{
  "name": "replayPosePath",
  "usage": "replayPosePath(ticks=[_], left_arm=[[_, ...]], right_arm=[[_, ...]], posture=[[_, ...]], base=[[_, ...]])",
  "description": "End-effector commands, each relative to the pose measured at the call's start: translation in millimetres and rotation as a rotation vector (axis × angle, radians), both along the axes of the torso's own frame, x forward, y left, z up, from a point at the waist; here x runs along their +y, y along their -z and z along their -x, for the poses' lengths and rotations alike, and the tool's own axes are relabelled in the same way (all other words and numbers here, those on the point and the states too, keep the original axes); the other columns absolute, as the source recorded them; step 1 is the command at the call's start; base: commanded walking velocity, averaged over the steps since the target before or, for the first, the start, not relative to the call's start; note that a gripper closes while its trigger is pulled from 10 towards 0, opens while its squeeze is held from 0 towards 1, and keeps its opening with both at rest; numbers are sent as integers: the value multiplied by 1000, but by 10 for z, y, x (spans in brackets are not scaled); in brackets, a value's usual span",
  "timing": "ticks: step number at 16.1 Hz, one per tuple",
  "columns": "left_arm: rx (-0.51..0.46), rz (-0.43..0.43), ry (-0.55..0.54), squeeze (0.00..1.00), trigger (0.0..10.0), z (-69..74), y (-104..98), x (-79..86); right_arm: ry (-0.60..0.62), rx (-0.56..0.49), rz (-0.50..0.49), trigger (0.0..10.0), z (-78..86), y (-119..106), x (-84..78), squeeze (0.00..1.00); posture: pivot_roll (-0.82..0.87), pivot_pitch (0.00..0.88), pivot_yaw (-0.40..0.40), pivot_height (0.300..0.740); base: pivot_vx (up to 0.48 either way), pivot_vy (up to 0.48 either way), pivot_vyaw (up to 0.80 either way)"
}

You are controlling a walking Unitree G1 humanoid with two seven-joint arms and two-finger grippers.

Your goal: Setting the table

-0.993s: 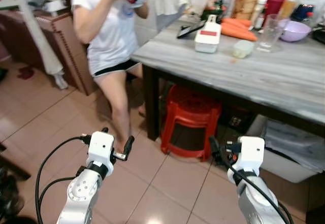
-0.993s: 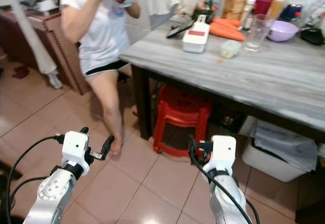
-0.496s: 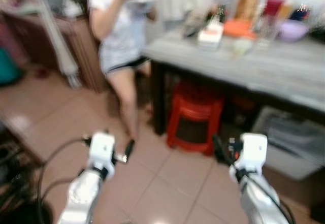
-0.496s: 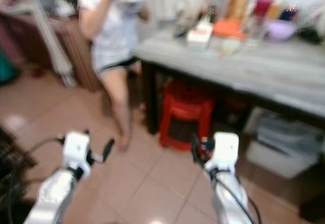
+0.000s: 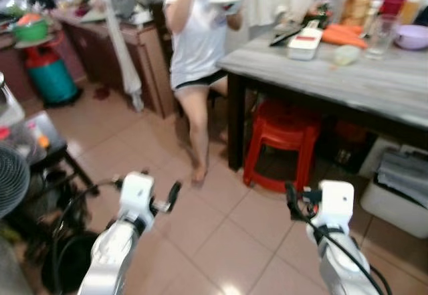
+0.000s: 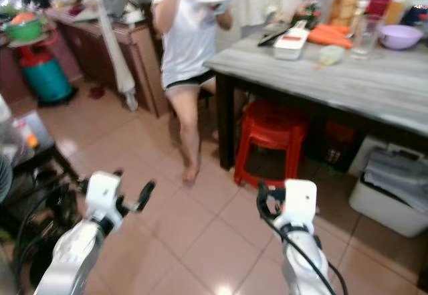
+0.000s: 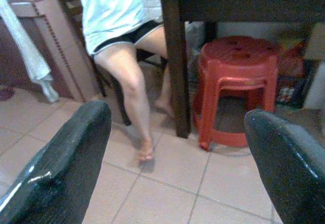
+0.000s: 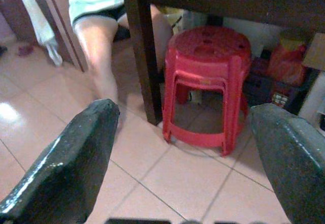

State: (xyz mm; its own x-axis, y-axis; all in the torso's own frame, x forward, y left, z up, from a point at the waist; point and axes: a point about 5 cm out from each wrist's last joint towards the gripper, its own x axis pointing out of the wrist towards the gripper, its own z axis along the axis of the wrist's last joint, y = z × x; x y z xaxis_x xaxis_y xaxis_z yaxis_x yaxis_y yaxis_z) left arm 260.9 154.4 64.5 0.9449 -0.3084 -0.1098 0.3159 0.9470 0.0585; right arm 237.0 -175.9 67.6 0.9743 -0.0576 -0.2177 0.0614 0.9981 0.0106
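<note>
Left eye view: a grey wooden table (image 5: 374,81) is seen ahead on the right, loaded with carrots (image 5: 344,35), a white box (image 5: 305,43), a glass (image 5: 381,35) and a purple bowl (image 5: 412,36). A red stool (image 5: 281,144) is tucked beneath it on the tan tiled floor (image 5: 221,241). A person (image 5: 197,34) is seated at the table's corner. The left gripper (image 7: 167,158) and right gripper (image 8: 183,153) are held low over the tiles, fingers spread wide, empty.

Pink floor tiles (image 5: 221,235) are gleaming; a red stool (image 5: 281,144) is sitting under the grey worktop (image 5: 374,87), beside brown cabinets (image 5: 144,74).
</note>
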Motion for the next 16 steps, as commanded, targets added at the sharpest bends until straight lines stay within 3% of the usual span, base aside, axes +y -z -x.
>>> replayPosePath(ticks=[1, 2, 5, 11, 14, 16], left_arm=[[-6, -7, 5, 0, 10000, -17, -30, 23], [-13, -4, 15, 0, 10000, -33, -55, 13], [-18, 12, 29, 0, 10000, -43, -83, 1], [-27, 36, 42, 0, 10000, -24, -124, -12], [-18, 42, 44, 0, 10000, 0, -114, -16], [-17, 43, 43, 0, 10000, -7, -113, -16]], right_arm=[[-25, -44, 34, 10000, -52, -82, 49, 0], [-75, -19, -11, 10000, -31, -90, 72, 0], [-116, -29, 34, 10000, 0, -124, 55, 0], [-122, -81, 80, 10000, -18, -236, 91, 0], [-82, -70, -44, 10000, 34, -193, 150, 0], [-79, -84, -14, 10000, 45, -198, 166, 0]], posture=[[22, 0, 43, 740], [22, 0, 43, 740], [19, 0, 48, 740], [26, 0, 47, 740], [28, 0, 39, 740], [27, 0, 39, 740]], base=[[0, 0, 0], [0, 0, 0], [0, 0, 0], [0, -301, 0], [0, -315, 0], [0, -321, 0]])
